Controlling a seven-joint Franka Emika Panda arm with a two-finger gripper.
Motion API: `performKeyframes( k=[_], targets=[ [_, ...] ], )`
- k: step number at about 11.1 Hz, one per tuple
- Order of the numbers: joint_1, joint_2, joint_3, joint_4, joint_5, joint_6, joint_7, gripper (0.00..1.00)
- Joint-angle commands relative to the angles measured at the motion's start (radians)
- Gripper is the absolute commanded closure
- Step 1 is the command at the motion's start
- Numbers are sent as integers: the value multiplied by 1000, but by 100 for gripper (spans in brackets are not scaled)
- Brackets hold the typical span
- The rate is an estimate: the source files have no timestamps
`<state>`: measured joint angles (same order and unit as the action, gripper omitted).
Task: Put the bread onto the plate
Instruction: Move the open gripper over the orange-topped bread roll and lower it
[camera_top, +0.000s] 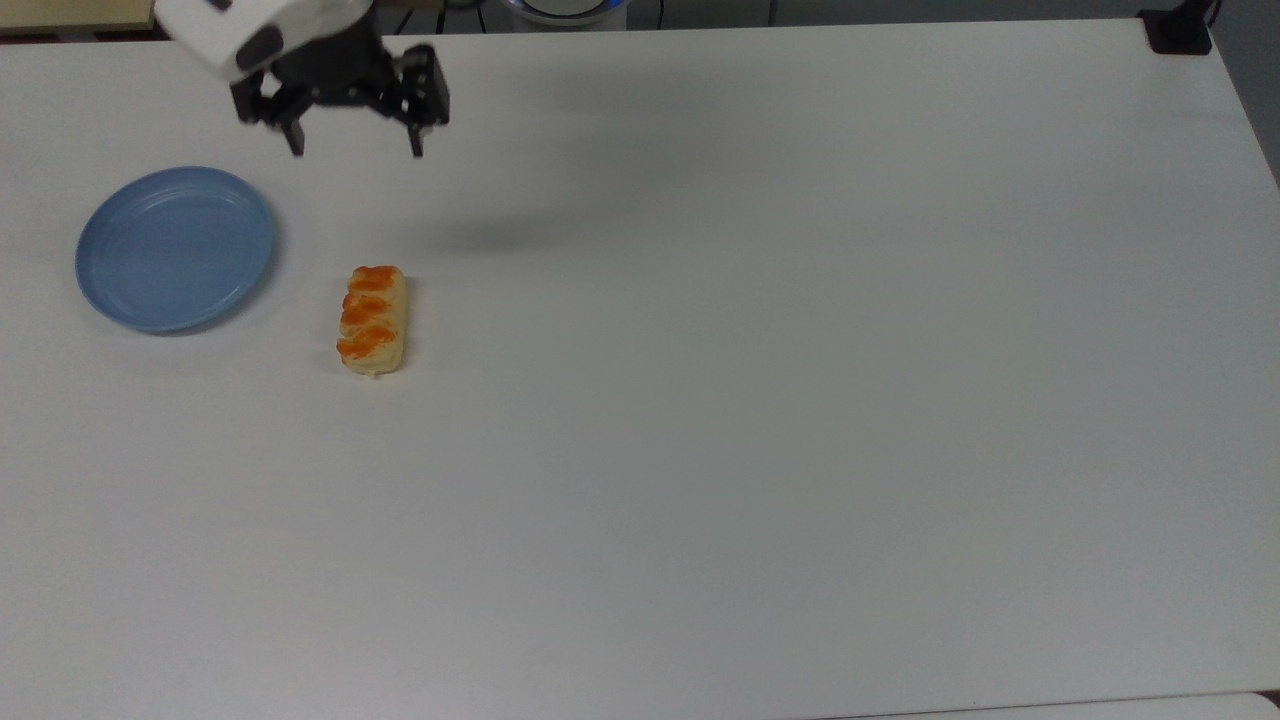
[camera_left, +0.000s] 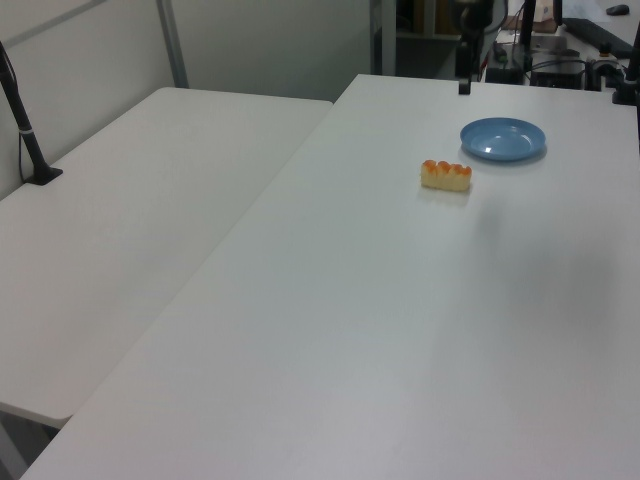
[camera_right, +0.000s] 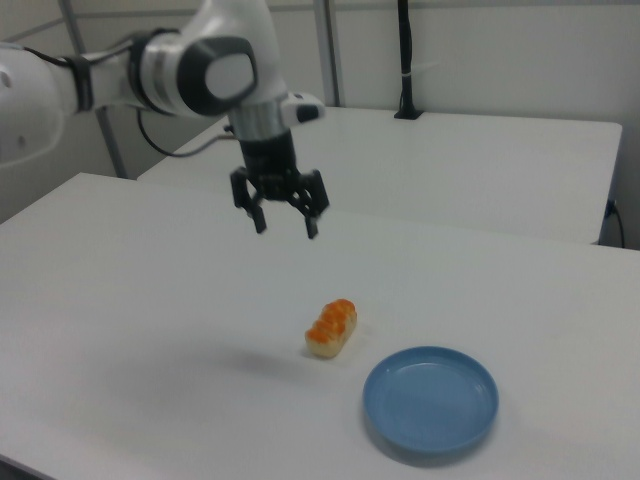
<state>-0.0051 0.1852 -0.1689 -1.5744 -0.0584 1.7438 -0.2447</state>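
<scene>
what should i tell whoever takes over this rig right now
Gripper: open, holding nothing, in the air above the white table, apart from both items.
Bread: lying flat on the table, untouched, on the plate's right in the top view with a clear gap between them.
Light-blue plate: nothing on it.
Done: nothing placed yet.
Left: lower over the bread, grasp it, carry it to the plate, release.
</scene>
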Motion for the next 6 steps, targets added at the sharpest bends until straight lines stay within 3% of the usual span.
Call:
performKeyframes(
  k=[1,3,6],
  targets=[
    [-24,107,-7,-67,0,167,-64,0],
    [-38,172,-6,-67,5,206,-35,0],
    [-35,259,-3,-67,12,291,123,0]
  ],
)
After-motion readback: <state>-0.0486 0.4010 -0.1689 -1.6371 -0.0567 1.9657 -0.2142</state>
